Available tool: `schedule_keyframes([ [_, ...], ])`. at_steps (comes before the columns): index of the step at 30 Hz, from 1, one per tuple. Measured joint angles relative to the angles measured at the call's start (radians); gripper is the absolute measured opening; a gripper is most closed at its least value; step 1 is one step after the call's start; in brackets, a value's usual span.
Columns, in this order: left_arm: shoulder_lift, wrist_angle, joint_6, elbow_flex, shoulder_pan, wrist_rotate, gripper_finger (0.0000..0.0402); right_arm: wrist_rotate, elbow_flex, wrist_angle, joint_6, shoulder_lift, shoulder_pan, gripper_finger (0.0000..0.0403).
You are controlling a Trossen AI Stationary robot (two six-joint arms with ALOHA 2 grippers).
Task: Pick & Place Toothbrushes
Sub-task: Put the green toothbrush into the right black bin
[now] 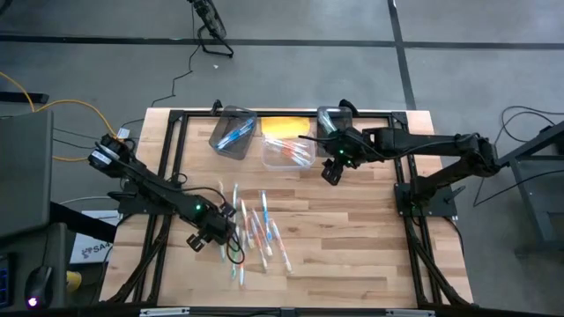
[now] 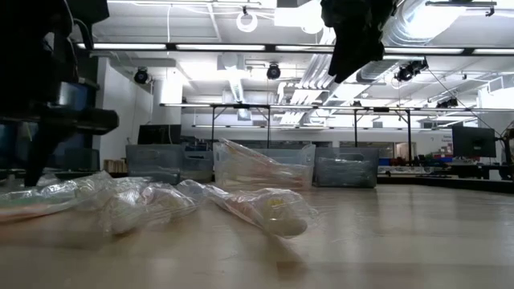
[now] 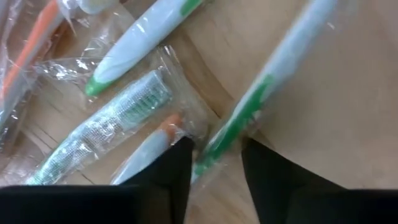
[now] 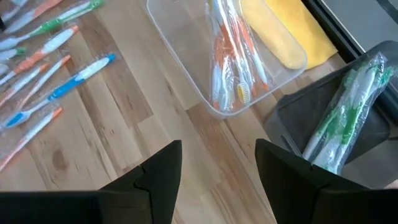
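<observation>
Straddling a green toothbrush, the left hand is closing, wrapped toothbrushes crowding beside.

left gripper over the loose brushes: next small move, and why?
Probably finish closing. In the left wrist view the left gripper straddles the green-handled toothbrush, handle between its fingers with gaps on both sides. Once it is pinched, lift it clear. The right gripper waits open by the bins.

In the low view the wrapped toothbrushes are blurred, their handle colours impossible to tell.
</observation>
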Motion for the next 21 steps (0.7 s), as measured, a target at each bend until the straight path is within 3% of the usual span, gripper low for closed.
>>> schedule_keyframes([
  [8, -0.021, -0.018, -0.010, 0.006, 0.001, 0.033, 0.0013, -0.003, 0.000, -0.002, 0.004, 0.000, 0.000, 0.0196],
  [14, -0.021, -0.154, -0.082, 0.104, 0.001, 0.099, 0.0027, -0.004, 0.000, -0.003, 0.004, 0.000, 0.000, 0.0196],
  [17, -0.021, -0.220, -0.082, 0.172, 0.001, 0.150, 0.0019, -0.004, 0.000, -0.003, 0.004, 0.000, 0.000, 0.0196],
  [21, -0.021, -0.310, -0.081, 0.277, 0.001, 0.142, 0.0007, -0.003, 0.000, -0.003, 0.004, 0.000, 0.007, 0.0196],
])
